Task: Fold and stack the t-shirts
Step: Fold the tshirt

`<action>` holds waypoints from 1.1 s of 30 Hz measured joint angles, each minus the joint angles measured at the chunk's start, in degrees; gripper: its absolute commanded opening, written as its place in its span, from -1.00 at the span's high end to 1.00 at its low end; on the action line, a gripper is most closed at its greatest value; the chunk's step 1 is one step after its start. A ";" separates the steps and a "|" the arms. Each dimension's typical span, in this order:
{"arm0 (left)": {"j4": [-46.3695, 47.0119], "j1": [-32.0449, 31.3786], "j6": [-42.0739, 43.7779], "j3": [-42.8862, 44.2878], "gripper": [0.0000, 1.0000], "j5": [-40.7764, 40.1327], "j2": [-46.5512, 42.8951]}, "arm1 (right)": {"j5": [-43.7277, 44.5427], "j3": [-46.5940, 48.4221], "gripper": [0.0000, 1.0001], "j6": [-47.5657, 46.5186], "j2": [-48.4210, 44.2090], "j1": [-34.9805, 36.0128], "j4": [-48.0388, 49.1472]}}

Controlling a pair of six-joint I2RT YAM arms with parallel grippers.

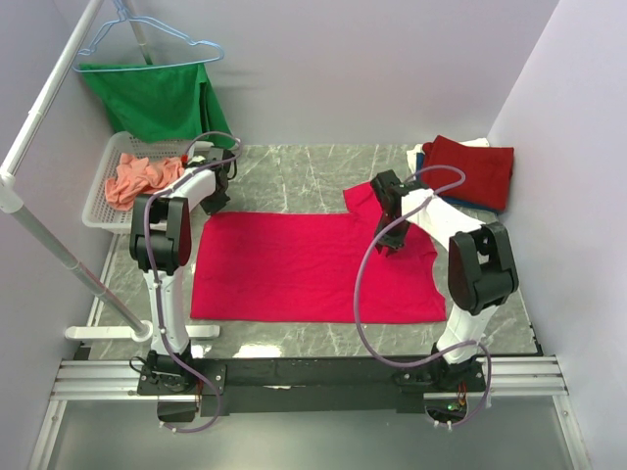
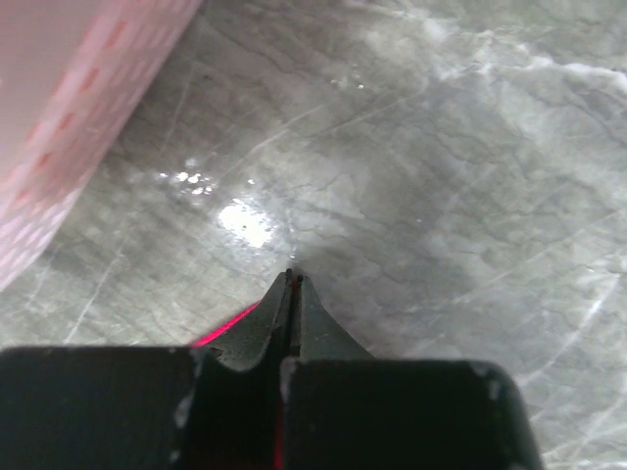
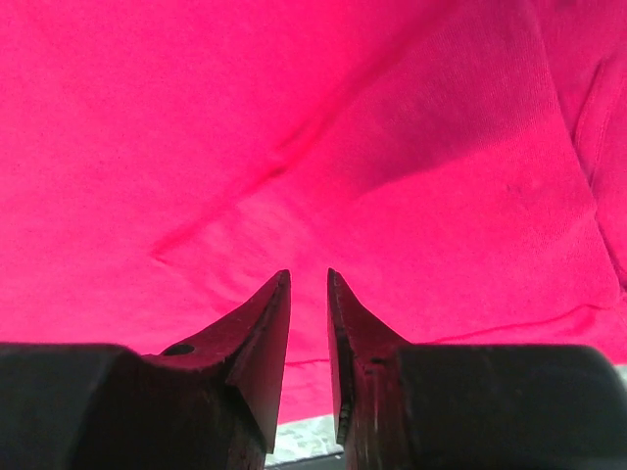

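Note:
A bright pinkish-red t-shirt (image 1: 313,269) lies spread flat on the marble table, and it fills the right wrist view (image 3: 294,127). My left gripper (image 1: 217,204) sits at the shirt's far left corner. Its jaws (image 2: 292,279) are pressed together, with a thin red strip of cloth (image 2: 225,325) showing at and between the fingers. My right gripper (image 1: 389,245) hovers over the right part of the shirt, its jaws (image 3: 309,276) a little apart with nothing between them. A salmon-orange shirt (image 1: 142,176) lies crumpled in the basket. Folded dark red (image 1: 472,168), blue and white shirts are stacked at the back right.
A white basket (image 1: 98,201) stands at the left edge and shows blurred in the left wrist view (image 2: 59,127). A green cloth (image 1: 157,98) and a blue hanger (image 1: 147,39) hang on a white rail (image 1: 59,245) over the back left. Bare marble (image 2: 441,176) lies beyond the left gripper.

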 measured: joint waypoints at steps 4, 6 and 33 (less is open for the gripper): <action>-0.44 0.00 0.20 -0.48 0.98 -1.09 -0.24 | 0.90 5.73 0.35 0.00 2.43 -0.50 -0.33; -0.52 0.00 0.26 -1.05 0.98 -1.22 -0.68 | 1.36 10.10 0.31 -0.07 4.90 -1.20 -0.31; -1.90 0.00 3.89 -2.34 0.98 0.33 -4.31 | 4.09 51.12 0.17 -7.96 38.66 -14.23 10.25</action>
